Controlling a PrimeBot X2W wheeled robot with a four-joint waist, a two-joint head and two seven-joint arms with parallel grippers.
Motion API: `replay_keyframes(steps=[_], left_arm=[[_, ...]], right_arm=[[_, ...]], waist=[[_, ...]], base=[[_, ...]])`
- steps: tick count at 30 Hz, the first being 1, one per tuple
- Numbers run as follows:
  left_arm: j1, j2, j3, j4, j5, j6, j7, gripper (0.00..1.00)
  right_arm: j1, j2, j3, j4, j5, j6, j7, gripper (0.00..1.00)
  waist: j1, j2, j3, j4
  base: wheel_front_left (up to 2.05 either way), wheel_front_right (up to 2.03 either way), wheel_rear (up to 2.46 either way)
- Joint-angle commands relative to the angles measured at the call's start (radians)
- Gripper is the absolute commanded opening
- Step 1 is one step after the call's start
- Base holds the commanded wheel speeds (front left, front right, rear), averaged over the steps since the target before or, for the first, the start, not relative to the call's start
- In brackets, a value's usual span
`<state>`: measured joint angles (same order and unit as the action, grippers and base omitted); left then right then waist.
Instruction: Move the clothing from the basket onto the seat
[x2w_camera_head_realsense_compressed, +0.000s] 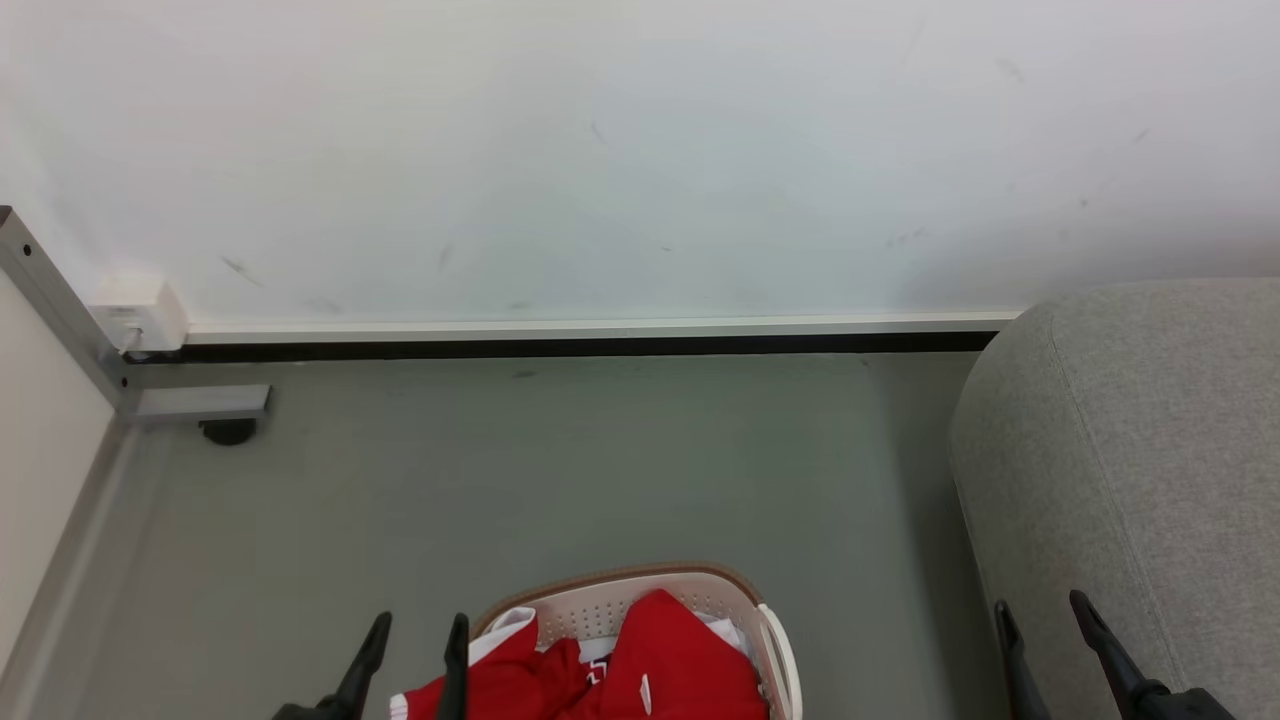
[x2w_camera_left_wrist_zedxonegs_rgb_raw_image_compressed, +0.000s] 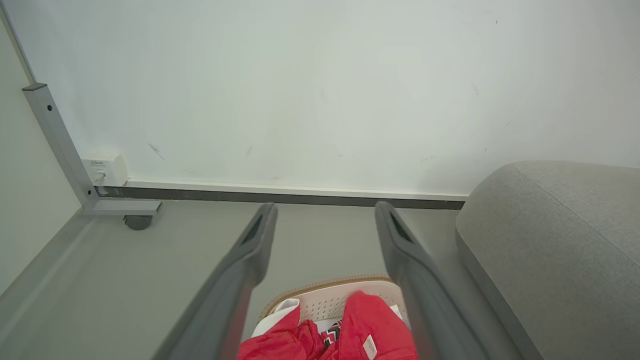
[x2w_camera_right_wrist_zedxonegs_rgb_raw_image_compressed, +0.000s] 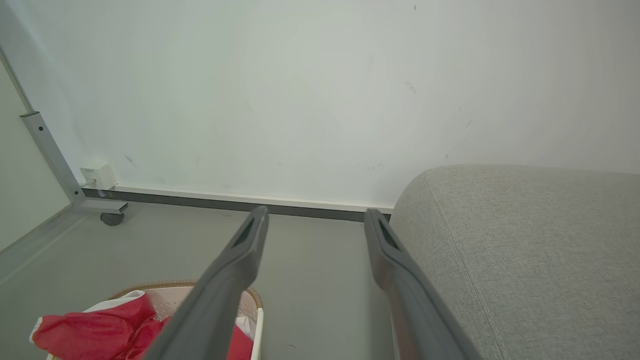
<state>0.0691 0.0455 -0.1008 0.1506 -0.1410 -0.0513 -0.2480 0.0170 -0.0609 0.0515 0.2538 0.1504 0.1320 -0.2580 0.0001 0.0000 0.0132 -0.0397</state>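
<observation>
Red clothing (x2w_camera_head_realsense_compressed: 660, 665) heaped in basket (x2w_camera_head_realsense_compressed: 600, 608) just right of left gripper (x2w_camera_head_realsense_compressed: 420, 640): fingers spread, empty, seemingly staged for pickup. Right gripper (x2w_camera_head_realsense_compressed: 1042, 625) spread, empty, seat (x2w_camera_head_realsense_compressed: 1150, 450) alongside.

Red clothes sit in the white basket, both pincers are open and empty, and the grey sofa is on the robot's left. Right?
No: the large light grey fabric sofa stands on the robot's right, as the head view shows, beside the open right pincer. The rest holds: the bright red garments lie in the oval white perforated basket, and the left pincer is open and empty.
</observation>
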Motion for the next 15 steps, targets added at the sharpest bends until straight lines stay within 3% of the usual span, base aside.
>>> replay_keyframes(steps=[1,15], left_arm=[[0.010,0.008,0.000,0.001,0.021,0.001,-0.008,1.00],[-0.022,0.007,0.009,0.007,0.067,-0.027,-0.017,1.00]], right_arm=[[-0.008,0.004,-0.006,0.001,-0.027,-0.002,-0.007,1.00],[-0.056,0.012,0.027,-0.017,-0.021,-0.002,-0.005,1.00]], waist=[[-0.0001,0.0000,0.001,-0.002],[-0.0001,0.0000,0.063,-0.059]], base=[[0.00,0.00,0.00],[0.00,0.00,0.00]])
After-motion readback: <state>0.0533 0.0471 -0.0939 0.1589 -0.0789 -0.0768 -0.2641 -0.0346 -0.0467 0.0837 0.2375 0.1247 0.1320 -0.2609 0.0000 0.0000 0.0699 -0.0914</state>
